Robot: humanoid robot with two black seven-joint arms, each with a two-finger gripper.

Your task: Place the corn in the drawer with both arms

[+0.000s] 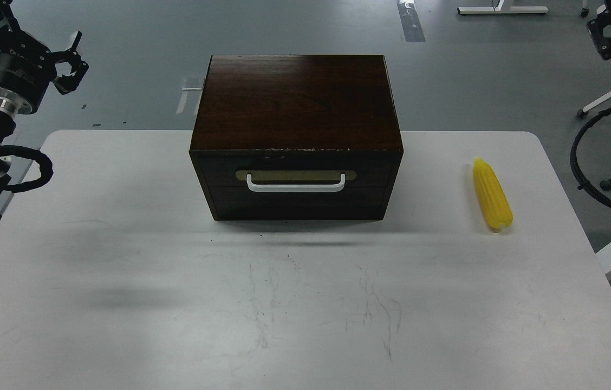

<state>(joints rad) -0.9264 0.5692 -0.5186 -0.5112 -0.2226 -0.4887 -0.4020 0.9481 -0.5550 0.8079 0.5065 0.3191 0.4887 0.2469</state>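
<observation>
Though scuffed, white table (121,244), grey floor (137,32).

Box (294,97) dark glossy wood, chipped front edge; corn (492,195) ridged yellow plastic; table (121,244) matt white, scuffed.

We see even, fairly bright overhead light. The white table (121,325) shows soft blurred shadows at the left and a dark band under the box (296,135), whose top carries a faint sheen. Focus is sharp throughout, without visible bending at the edges.
</observation>
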